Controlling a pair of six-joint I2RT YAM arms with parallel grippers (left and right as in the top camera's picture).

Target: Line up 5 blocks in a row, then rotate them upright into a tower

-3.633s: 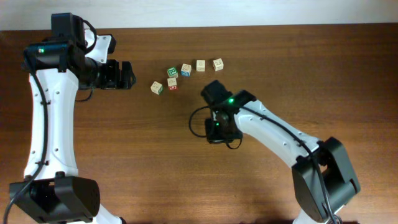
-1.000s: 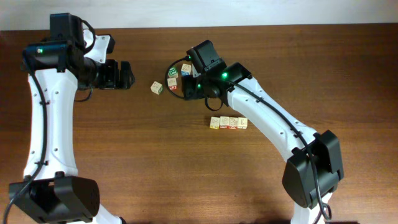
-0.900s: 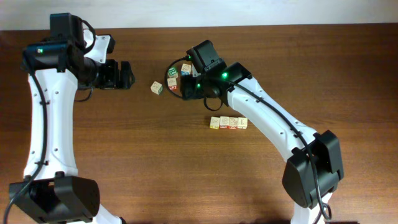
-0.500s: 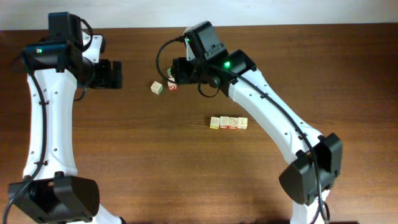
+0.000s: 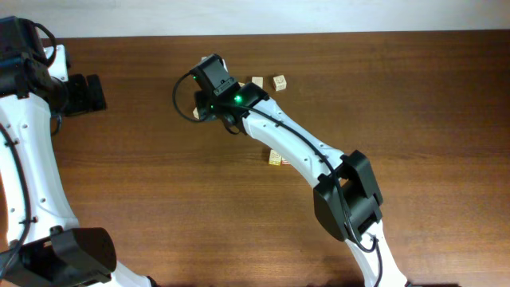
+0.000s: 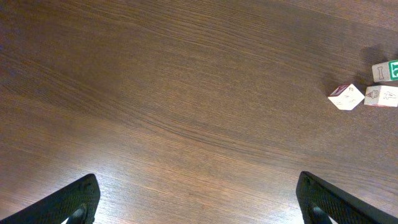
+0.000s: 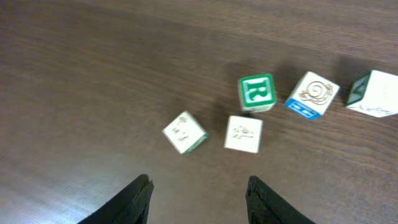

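**A:** Wide view first: the brown wooden desk (image 5: 430, 119) filled the frame, and your right arm (image 5: 295, 143) lay stretched on a long diagonal across its middle, wrist up toward the far edge.

**B:** And your left arm (image 5: 24, 159) kept to the left side, well apart from everything. How did its claw stand?

**A:** Your left claw (image 6: 198, 186) was spread wide, with nothing but bare wood grain between the fingers.

**B:** And the other one?

**A:** Your right claw (image 7: 199, 186) was parted too and pinched nothing. It hung over loose cubes: a green R cube (image 7: 256, 92) just beside a blue-marked cube (image 7: 312, 94), a plain pale cube (image 7: 244, 134) just in front of the R, and a tilted cube (image 7: 185, 132) near that one.

**B:** Where were the blocks?

**A:** The blocks (image 5: 275, 158) sat mid-desk, almost wholly hidden under your right arm. From overhead only one end cube showed beside the white link, so I couldn't tell how the line lay.
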